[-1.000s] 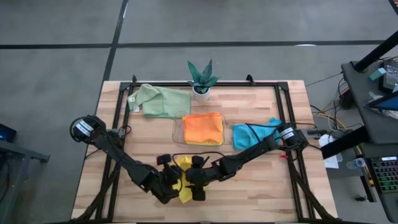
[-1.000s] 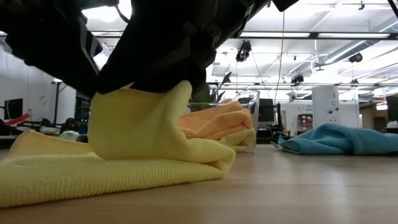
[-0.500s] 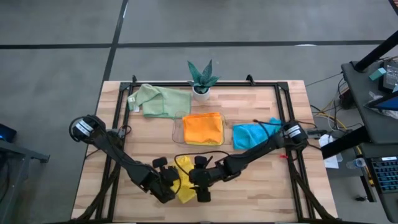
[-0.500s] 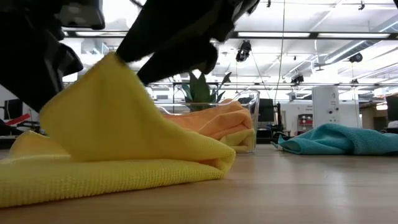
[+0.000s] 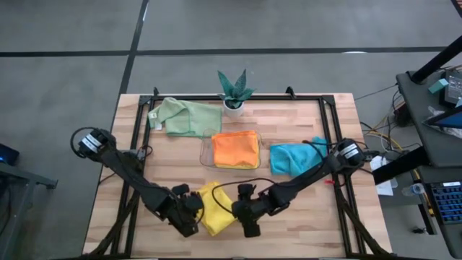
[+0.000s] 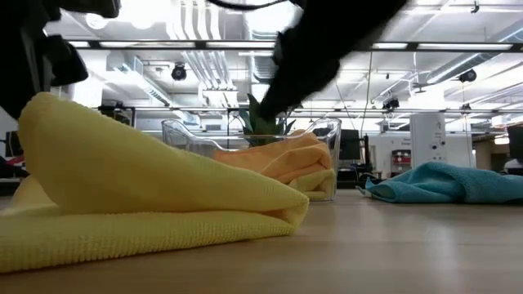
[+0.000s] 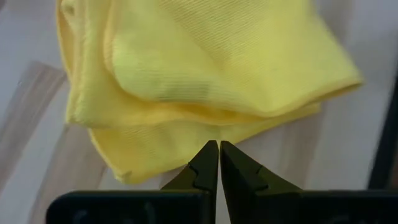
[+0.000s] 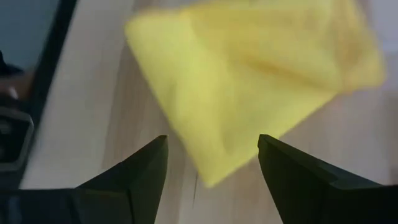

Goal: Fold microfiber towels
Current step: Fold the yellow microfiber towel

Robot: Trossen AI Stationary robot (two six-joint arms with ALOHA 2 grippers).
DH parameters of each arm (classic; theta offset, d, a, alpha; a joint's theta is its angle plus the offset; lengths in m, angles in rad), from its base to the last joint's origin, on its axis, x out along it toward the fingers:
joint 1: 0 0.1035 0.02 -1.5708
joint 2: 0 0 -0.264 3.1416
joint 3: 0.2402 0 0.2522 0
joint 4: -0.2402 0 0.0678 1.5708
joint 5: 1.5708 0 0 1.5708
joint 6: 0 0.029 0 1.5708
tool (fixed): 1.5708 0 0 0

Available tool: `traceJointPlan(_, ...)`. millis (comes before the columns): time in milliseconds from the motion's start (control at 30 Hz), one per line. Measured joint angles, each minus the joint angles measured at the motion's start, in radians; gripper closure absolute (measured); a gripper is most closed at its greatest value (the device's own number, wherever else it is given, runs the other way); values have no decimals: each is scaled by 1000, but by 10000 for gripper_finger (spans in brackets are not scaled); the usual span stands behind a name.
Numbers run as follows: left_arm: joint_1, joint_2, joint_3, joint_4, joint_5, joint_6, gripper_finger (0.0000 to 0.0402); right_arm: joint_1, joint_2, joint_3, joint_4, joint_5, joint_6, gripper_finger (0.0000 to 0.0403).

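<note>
A folded yellow towel (image 5: 215, 209) lies near the table's front edge, between my two grippers. It also shows in the low view (image 6: 163, 196) and the left wrist view (image 7: 205, 68). My left gripper (image 5: 191, 217) is at its left side, shut and empty. My right gripper (image 5: 238, 211) stands just right of the towel, open and empty (image 8: 211, 155), with the towel (image 8: 261, 74) ahead of its fingers. An orange towel (image 5: 235, 149) lies in the clear tray. My left gripper has nothing between its two shut fingers. The yellow towel's left side stands raised in a soft hump (image 6: 41, 106). The rest of the towel lies on the table.
The clear tray (image 5: 206, 150) stands mid-table, with a yellow cloth (image 6: 315, 184) under the orange one. A teal towel (image 5: 294, 157) lies to its right, a pale green towel (image 5: 184, 117) at the far left, and a potted plant (image 5: 234, 90) at the far edge.
The raised top layer of the yellow towel has been carried toward the table's left and laid lower, so the towel now lies wider and flatter. My right gripper has drawn back toward the right. My left gripper is empty at the left side.
</note>
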Motion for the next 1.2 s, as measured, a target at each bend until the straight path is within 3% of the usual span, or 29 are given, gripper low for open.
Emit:
traceJointPlan(167, -3, -1, 10, 70, -32, -1, 398, 9, 0, -84, 70, 4, 1, 165)
traceJointPlan(433, -4, -4, 7, 200, -71, -25, 396, 20, -7, -245, 418, 53, -58, 165)
traceJointPlan(600, -4, 2, 6, 279, -76, -23, 370, 19, -12, -333, 650, 57, -108, 165)
traceJointPlan(700, 0, 24, 5, 337, -153, -19, 349, 19, -13, -384, 783, 57, -131, 165)
traceJointPlan(800, 3, 60, 5, 403, -167, -9, 339, 19, -13, -415, 840, 57, -130, 165)
traceJointPlan(1000, -2, 175, 4, 530, -75, 6, 350, 16, -13, -461, 849, 141, -126, 165)
traceJointPlan(1200, -1, 257, 4, 518, 55, -76, 373, 10, -13, -481, 851, 159, -127, 165)
